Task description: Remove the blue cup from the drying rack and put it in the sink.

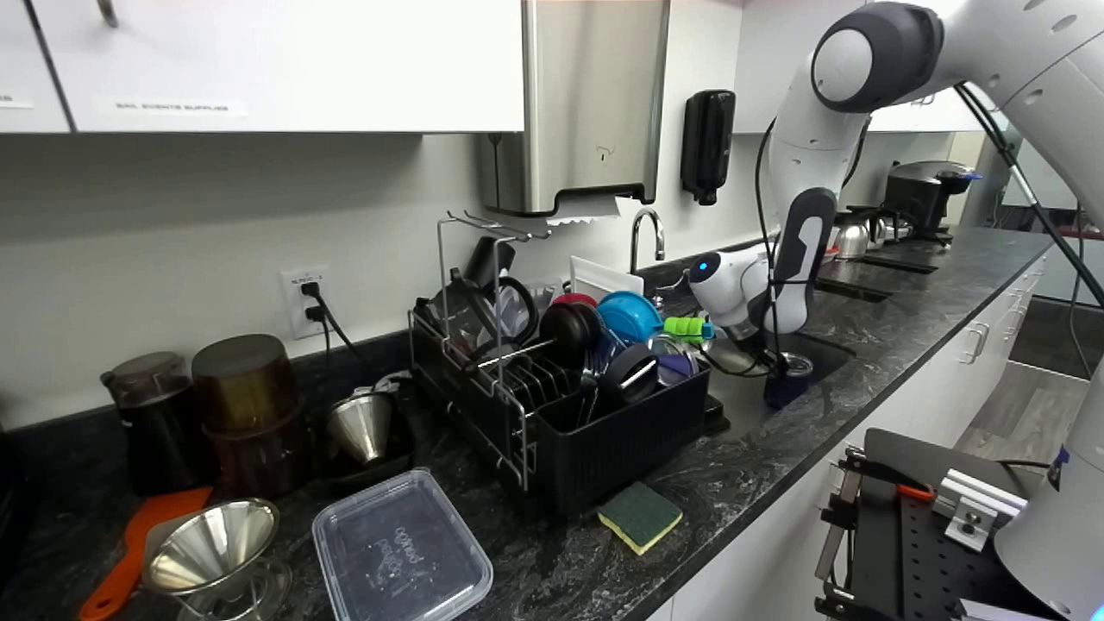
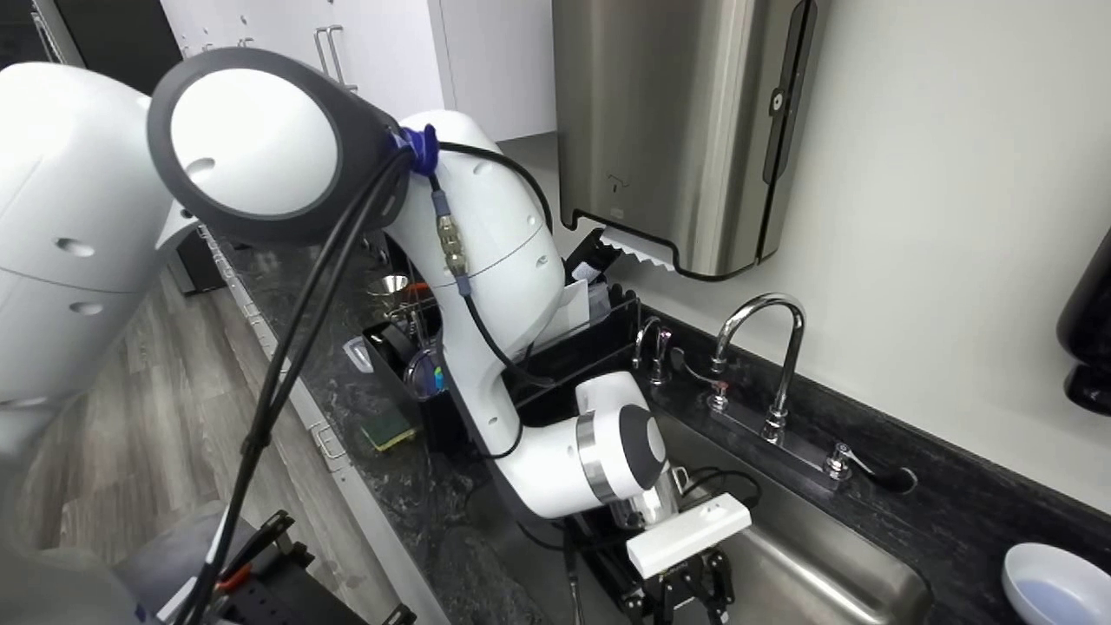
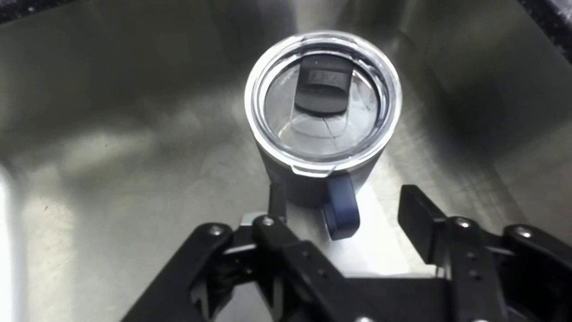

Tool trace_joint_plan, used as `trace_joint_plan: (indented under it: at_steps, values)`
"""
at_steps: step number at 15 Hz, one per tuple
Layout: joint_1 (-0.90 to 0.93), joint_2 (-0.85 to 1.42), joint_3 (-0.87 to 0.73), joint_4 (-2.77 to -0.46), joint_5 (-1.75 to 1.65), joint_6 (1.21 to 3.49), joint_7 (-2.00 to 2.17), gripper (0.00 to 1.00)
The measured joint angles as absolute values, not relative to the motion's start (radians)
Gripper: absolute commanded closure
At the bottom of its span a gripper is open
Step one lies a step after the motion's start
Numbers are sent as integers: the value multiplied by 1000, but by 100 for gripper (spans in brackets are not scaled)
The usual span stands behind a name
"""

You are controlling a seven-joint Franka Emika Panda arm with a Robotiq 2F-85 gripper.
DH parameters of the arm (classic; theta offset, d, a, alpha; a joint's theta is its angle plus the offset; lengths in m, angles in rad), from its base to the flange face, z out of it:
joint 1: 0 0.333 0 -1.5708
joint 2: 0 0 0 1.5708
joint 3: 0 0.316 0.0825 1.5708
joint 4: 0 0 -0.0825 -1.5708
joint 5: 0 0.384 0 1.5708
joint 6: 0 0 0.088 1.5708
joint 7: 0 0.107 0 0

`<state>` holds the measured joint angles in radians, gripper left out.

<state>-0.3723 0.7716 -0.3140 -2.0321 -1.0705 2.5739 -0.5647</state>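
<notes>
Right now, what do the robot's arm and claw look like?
The smooth, rounded white arm has dark grey joint covers, black cables, a blue wrap and round blue light; the black gripper has two hinged fingers with silvery screws.

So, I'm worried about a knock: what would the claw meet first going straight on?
Probably the blue cup, handle first: it lines up with the open claw in the wrist view, though depth is unclear.

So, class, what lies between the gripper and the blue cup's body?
The blue handle juts from the cup's body toward the open gripper; the wrist view shows no other object between.
</notes>
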Motion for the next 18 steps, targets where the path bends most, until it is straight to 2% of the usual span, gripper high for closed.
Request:
trace_joint_plan:
  at_steps: [6, 18]
  values:
    - [-392, 702, -273, -2060, -1022, 2544, -586, 0]
    - [-406, 367, -230, -2183, -596, 2427, -778, 0]
